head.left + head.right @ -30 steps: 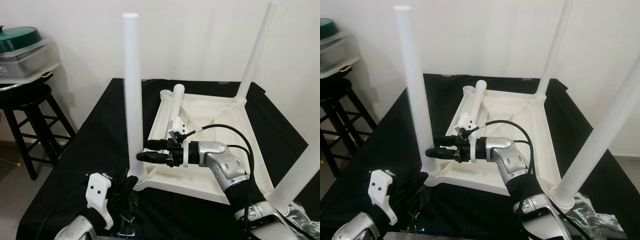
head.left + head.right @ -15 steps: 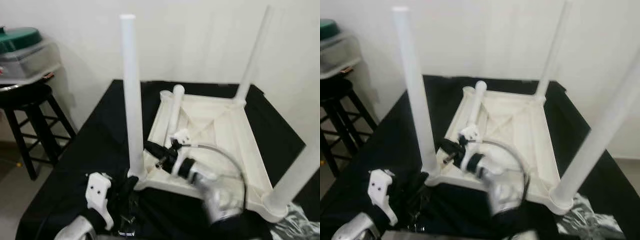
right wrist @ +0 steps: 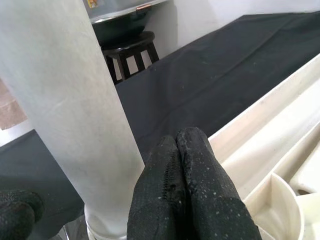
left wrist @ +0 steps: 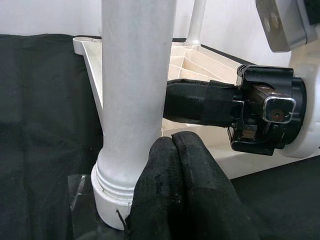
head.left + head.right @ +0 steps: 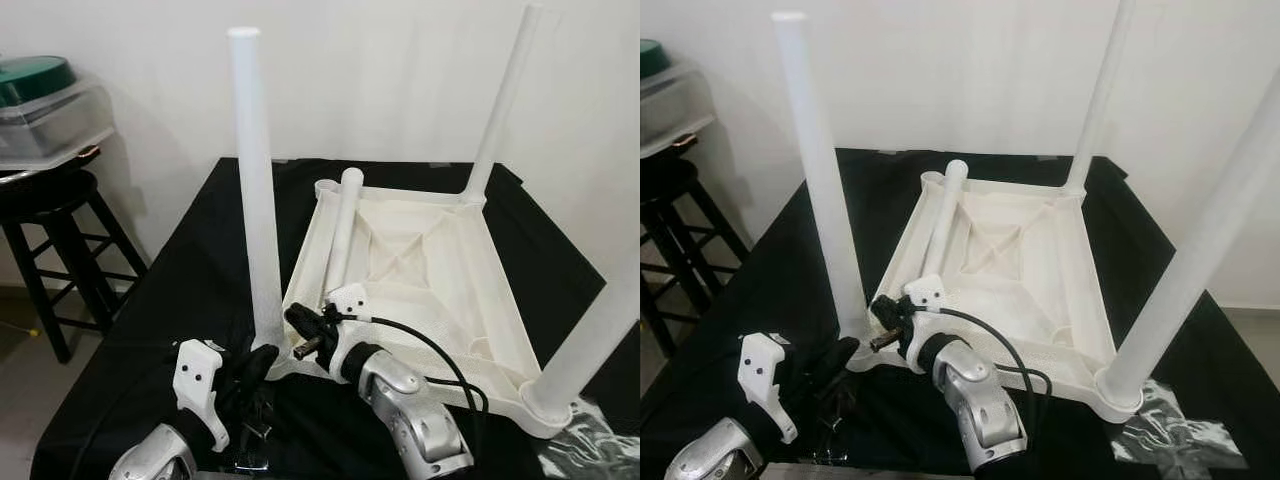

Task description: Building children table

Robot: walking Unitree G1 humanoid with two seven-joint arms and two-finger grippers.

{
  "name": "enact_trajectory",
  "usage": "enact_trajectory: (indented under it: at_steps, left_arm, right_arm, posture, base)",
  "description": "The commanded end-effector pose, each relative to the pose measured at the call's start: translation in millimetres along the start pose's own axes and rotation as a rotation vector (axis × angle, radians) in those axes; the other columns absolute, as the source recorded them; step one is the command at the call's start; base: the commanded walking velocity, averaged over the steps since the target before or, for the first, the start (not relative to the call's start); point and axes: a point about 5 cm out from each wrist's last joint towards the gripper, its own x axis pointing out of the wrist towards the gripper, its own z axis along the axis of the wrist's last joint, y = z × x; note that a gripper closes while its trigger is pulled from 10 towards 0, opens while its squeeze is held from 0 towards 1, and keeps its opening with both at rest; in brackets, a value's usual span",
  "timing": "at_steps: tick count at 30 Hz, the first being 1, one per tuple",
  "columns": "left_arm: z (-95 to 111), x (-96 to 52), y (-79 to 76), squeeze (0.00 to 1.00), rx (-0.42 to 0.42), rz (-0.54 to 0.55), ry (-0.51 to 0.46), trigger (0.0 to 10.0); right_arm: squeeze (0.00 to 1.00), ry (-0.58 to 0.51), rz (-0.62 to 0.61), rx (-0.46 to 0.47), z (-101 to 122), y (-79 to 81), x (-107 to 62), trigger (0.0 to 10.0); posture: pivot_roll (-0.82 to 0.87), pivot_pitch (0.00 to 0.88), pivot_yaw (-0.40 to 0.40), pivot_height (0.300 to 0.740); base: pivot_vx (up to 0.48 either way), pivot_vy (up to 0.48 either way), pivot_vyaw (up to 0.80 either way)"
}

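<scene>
- My right hand (image 5: 303,335) and left hand (image 5: 262,366), both pinched empty, flank the near-left leg (image 5: 255,200) base.
- Upturned tabletop (image 5: 420,260) lies at 12 o'clock on the worktop (image 5: 190,270).
- Advice: grip low, press straight down into the socket.

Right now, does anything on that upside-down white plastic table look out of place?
Yes. One white plastic leg lies loose inside the upturned white plastic tabletop, while three others stand upright at its corners; its far-left corner socket has no upright leg.
</scene>
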Motion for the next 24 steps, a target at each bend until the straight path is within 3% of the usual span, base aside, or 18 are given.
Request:
enact_trajectory:
  at_steps: [1, 2, 3, 4, 8, 9, 11, 12, 18, 24]
  left_arm:
    - [-5, -0.7, 1.3, 0.0, -0.01, 0.004, 0.026, 10.0]
    - [-5, -0.7, 1.3, 0.0, -0.01, 0.004, 0.026, 10.0]
    - [-5, -0.4, 1.2, 0.0, -0.011, 0.001, 0.028, 10.0]
    - [-5, -0.4, 1.2, 0.0, -0.011, 0.001, 0.028, 10.0]
    - [-6, -0.1, -0.4, 0.0, -0.012, -0.001, 0.03, 10.0]
    - [-6, -0.2, -0.6, 0.0, -0.012, -0.001, 0.029, 10.0]
    - [-6, -0.2, -0.8, 0.0, -0.012, 0.0, 0.029, 10.0]
    - [-6, -0.2, -1.1, 0.0, -0.013, 0.0, 0.029, 10.0]
    - [-7, -0.1, -2.0, 0.0, -0.015, -0.003, 0.031, 10.0]
    - [-8, -0.1, -1.9, 0.0, -0.015, -0.004, 0.033, 10.0]
  right_arm:
    - [0.35, -0.026, 0.044, 0.001, 10, 0.8, 2.3, 10.0]
    - [0.35, -0.026, 0.044, 0.001, 10, 0.8, 2.3, 10.0]
    - [1.0, -0.044, 0.109, -0.003, 18, -0.3, 1.2, 10.0]
    - [1.0, -0.044, 0.109, -0.003, 18, -0.3, 1.2, 10.0]
    - [1.0, -0.091, 0.366, -0.129, 58, -20.4, -4.4, 10.0]
    - [0.82, -0.066, 0.44, -0.197, 65, -26.8, -5.7, 10.0]
    - [0.82, -0.044, 0.483, -0.241, 70, -31.2, -6.8, 10.0]
    - [0.0, -0.02, 0.524, -0.274, 74, -36.3, -7.2, 10.0]
    - [0.0, 0.06, 0.662, -0.316, 80, -46.6, -7.7, 10.0]
    - [0.0, 0.087, 0.736, -0.315, 80, -44.5, -0.5, 10.0]
  posture:
    - [0.06, 0.0, -0.017, 0.74]
    - [0.06, 0.0, -0.017, 0.74]
    - [0.06, 0.0, -0.017, 0.74]
    - [0.06, 0.0, -0.017, 0.74]
    - [0.08, 0.0, -0.034, 0.74]
    - [0.08, 0.0, -0.036, 0.74]
    - [0.08, 0.0, -0.038, 0.74]
    - [0.09, 0.0, -0.04, 0.74]
    - [0.1, 0.0, -0.048, 0.74]
    - [0.11, 0.0, -0.048, 0.74]
  base:
    - [0.0, 0.0, 0.0]
    - [0.0, 0.0, 0.0]
    - [0.0, 0.0, 0.0]
    - [0.0, 0.0, 0.0]
    - [0.0, 0.0, 0.0]
    - [0.0, 0.0, 0.0]
    - [0.0, 0.0, 0.0]
    - [0.0, 0.0, 0.0]
    - [0.0, 0.0, 0.0]
    - [0.0, 0.0, 0.0]
